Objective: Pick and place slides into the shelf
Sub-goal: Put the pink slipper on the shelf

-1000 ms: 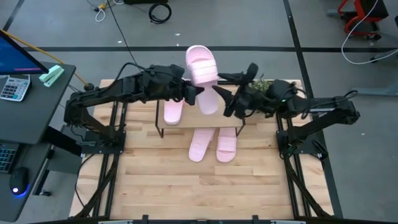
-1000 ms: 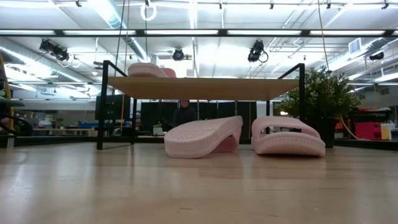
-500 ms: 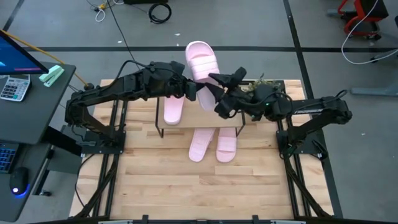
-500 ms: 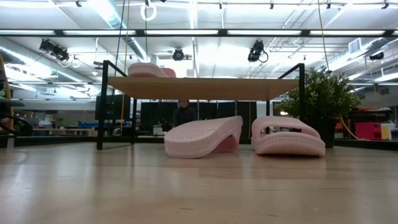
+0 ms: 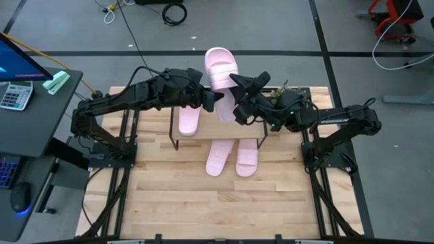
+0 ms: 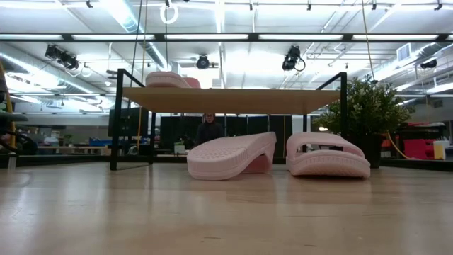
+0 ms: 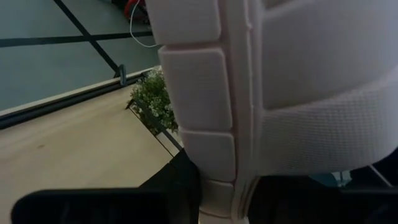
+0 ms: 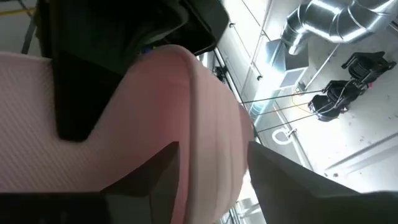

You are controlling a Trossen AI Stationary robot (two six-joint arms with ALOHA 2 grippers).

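Observation:
My left gripper (image 5: 211, 100) is shut on a pale pink slide (image 5: 220, 71) raised above the shelf (image 5: 203, 133). My right gripper (image 5: 237, 99) stands at the slide's other long side, open, its fingers on either side of the slide's rim (image 8: 211, 124). Another slide (image 5: 188, 119) lies on the shelf's top board at its left end (image 6: 167, 79). Two more slides (image 6: 233, 157) (image 6: 327, 154) rest on the table under the shelf's near edge, the left one propped up at an angle. My left gripper pinches the raised slide's long edge (image 7: 219, 198) between its two fingers, one finger on the treaded sole side (image 7: 200, 93). It comes level from the table's left. The slide is lifted clear of the shelf, its strap end toward the far edge. My right gripper has the slide's rim between its fingers (image 8: 149, 180); whether they touch it I cannot tell.
A small potted plant (image 5: 288, 90) stands behind the shelf's right end, under my right arm. The wooden tabletop (image 5: 217, 203) lies bare toward the near edge. A desk with a keyboard and calculator (image 5: 13, 95) stands off the table's left side.
My right gripper has gone toward the table's left, up to the raised slide, and has rolled about its own axis. The slide has stayed raised above the shelf in my left gripper.

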